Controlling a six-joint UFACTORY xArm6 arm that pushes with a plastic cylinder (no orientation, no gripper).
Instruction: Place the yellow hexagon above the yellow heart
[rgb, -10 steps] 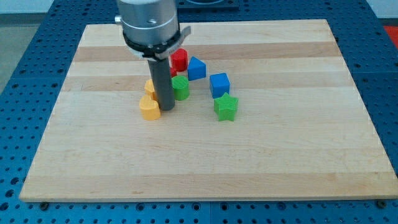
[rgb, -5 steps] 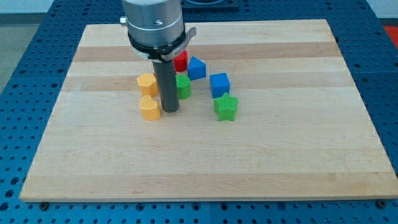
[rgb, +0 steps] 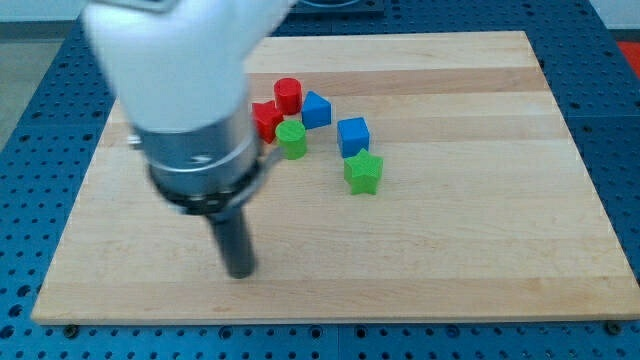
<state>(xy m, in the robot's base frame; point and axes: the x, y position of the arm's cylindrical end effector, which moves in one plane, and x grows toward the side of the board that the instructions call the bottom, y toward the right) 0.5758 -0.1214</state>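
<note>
The arm's blurred body fills the view's left and hides both the yellow hexagon and the yellow heart. My tip (rgb: 240, 273) rests on the board near the view's bottom left, well below and left of the block cluster. A red cylinder (rgb: 288, 94), a red block (rgb: 266, 119), a green cylinder (rgb: 292, 139), a blue block (rgb: 316, 109), a blue cube (rgb: 353, 135) and a green star (rgb: 363, 172) lie in the middle of the board.
The wooden board (rgb: 450, 230) lies on a blue perforated table (rgb: 620, 150). The arm's grey and white body (rgb: 185, 90) covers the board's upper left part.
The arm has swung fast toward the view's bottom left, away from the blocks. It now hides the two yellow blocks, which showed left of the rod before. The other blocks have not moved.
</note>
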